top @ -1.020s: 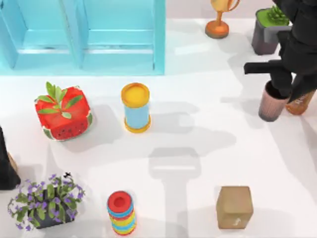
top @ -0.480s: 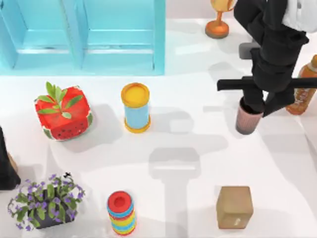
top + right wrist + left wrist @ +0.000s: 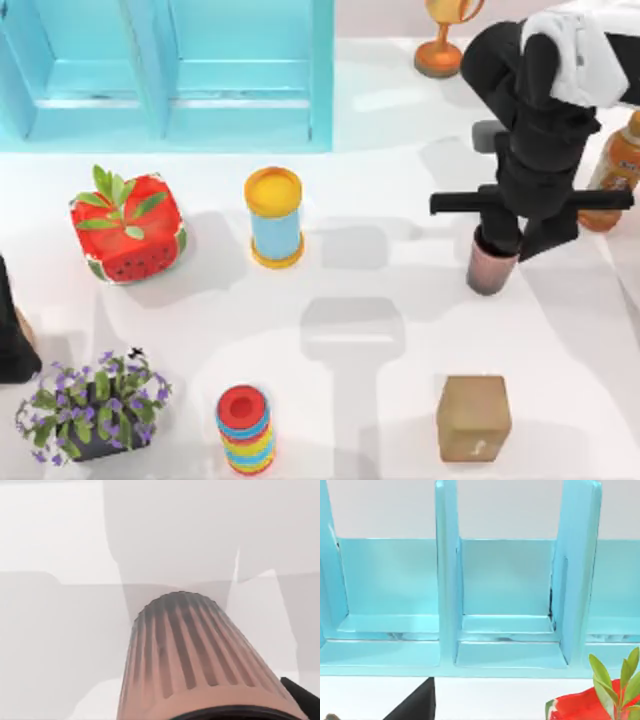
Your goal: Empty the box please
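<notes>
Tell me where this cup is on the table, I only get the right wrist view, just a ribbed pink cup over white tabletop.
Observer: In the top view the ribbed cup is right of the table's middle, with the right gripper gripping its rim from above.
Operator: Anything close to it?
Observer: An orange bottle stands to its right, apart from it.
Operator: And the left arm?
Observer: The left arm is parked at the table's left edge, and its wrist view faces the blue compartment box, whose visible compartments look empty.
</notes>
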